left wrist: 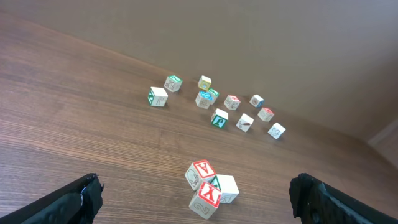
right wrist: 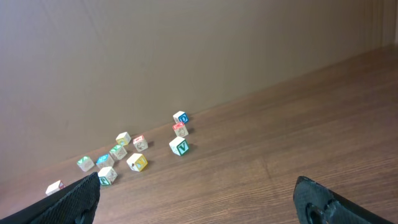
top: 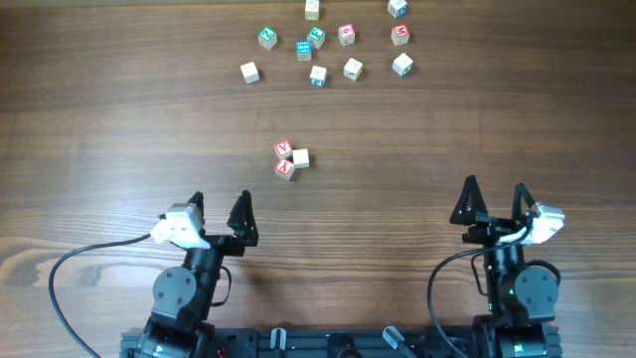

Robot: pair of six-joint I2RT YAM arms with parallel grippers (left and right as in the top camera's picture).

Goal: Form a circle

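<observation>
Wood-grain counter (top: 119, 129) fills every view, with a plain backdrop (right wrist: 186, 50) behind it in the wrist cameras. We start at our left gripper (top: 220, 199): its jaws stand wide apart and hold nothing, hovering near our own edge of the counter. Our right gripper (top: 494, 187) is likewise spread wide and empty. Outward from the left gripper, the circle (top: 290, 159) lies just ahead and a little to the right, near the middle of the counter. It is three small cubes bunched together: two red-printed cubes (top: 284, 149) lined up one behind the other away from us, and a pale cube (top: 300, 157) tucked against their right side. Whether all three touch we cannot quite tell at this size. The left wrist view has the group low and central between its jaws, while the right wrist view misses it entirely, so we judge the left arm nearer and better aimed. Farther out, well apart, the loose spread of cubes (top: 328, 45) sits toward the far edge.
</observation>
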